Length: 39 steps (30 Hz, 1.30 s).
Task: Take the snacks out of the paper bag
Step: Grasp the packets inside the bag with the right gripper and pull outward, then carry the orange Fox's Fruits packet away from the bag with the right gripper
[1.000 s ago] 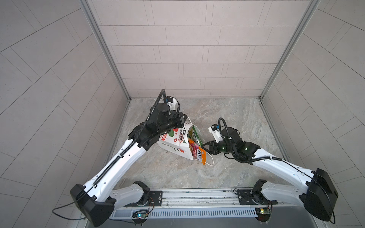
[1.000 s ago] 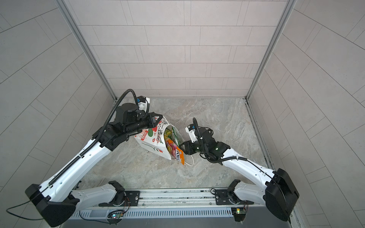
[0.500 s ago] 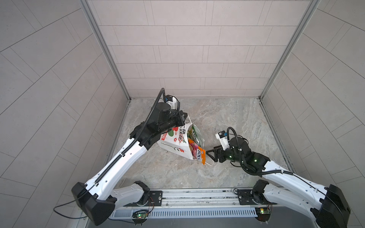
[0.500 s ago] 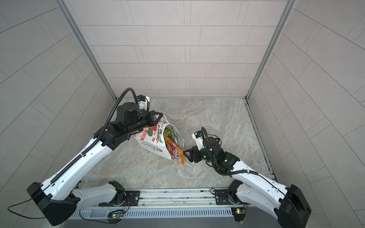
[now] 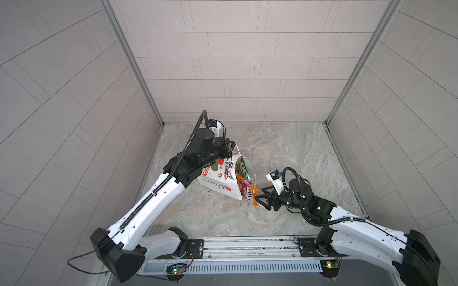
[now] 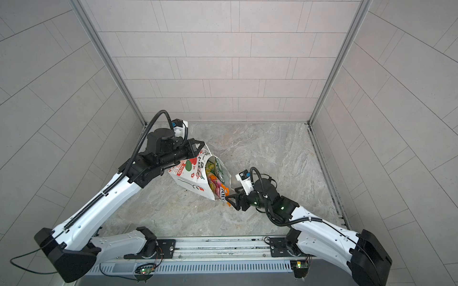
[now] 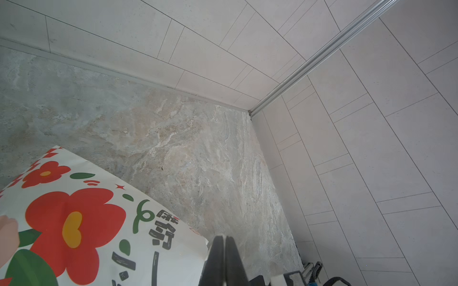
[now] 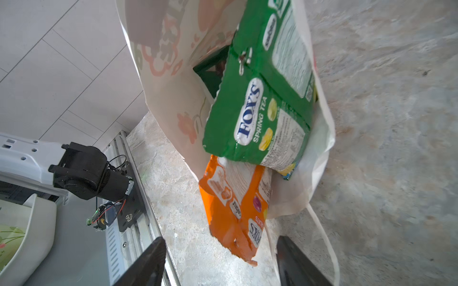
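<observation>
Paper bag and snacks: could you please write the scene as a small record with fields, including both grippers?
paper bag: tilted, one end raised, mouth turned toward the right arm
left gripper: shut on the bag's cord handle
right gripper: open, jaws on either side of the orange packet's end
orange packet: sticks partly out of the mouth
green packet: lies against the orange one, deeper in the bag
task state: no packet fully out yet

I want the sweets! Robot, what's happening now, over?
Left gripper shut on tall white flower-print paper bag, tilted. Right gripper open around small orange FOX'S packet poking out. White cord handle beside one finger.
</observation>
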Available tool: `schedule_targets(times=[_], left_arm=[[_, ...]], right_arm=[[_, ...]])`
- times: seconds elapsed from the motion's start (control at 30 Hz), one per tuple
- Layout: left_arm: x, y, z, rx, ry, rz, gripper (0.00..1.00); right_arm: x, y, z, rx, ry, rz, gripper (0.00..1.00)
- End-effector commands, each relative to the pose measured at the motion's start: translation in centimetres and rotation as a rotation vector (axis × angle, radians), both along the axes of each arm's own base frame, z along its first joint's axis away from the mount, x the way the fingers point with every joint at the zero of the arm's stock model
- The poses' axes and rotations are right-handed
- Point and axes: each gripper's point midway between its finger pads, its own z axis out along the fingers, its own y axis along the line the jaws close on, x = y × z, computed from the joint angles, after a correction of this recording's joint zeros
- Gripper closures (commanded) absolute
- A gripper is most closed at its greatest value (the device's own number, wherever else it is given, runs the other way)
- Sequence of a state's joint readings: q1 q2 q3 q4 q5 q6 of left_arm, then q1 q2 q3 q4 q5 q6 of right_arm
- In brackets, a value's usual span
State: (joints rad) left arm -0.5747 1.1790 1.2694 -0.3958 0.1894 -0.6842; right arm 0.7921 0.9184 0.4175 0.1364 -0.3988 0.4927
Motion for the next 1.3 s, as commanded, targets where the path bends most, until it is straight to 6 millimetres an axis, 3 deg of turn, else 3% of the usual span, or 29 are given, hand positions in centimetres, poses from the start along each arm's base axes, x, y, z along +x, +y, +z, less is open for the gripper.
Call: schedule_targets(times=[0.0,0.47,0.57,0.63,0.73,1.13,1.27], left_arm=[[0.5,0.0,3.8,-0.064,-0.100,0.017,1.00],[0.2,0.0,3.8,-0.070,-0.096,0.009,1.00],[0.1,0.0,3.7,-0.068,-0.095,0.007,1.00],[0.1,0.2,3.5,-0.061,-0.094,0.009,1.00],[0.1,0.4,3.4,-0.049,-0.097,0.018,1.00],[0.2,0.9,2.9,-0.016,-0.100,0.040,1.00],[0.3,0.9,2.9,-0.015,-0.100,0.039,1.00]], right_arm=[[0.6,1.4,0.7,0.011,-0.065,0.012,0.31],[3.4,4.2,-2.0,-0.025,-0.076,-0.043,0.56],[4.0,4.2,-2.5,-0.048,-0.071,-0.069,0.70],[4.0,4.3,-2.4,-0.058,-0.062,-0.065,0.88],[3.7,3.9,-2.1,-0.079,-0.048,-0.062,1.00],[-0.2,0.9,1.8,-0.160,-0.042,0.034,1.00],[-1.3,0.4,5.6,-0.112,-0.082,0.066,1.00]])
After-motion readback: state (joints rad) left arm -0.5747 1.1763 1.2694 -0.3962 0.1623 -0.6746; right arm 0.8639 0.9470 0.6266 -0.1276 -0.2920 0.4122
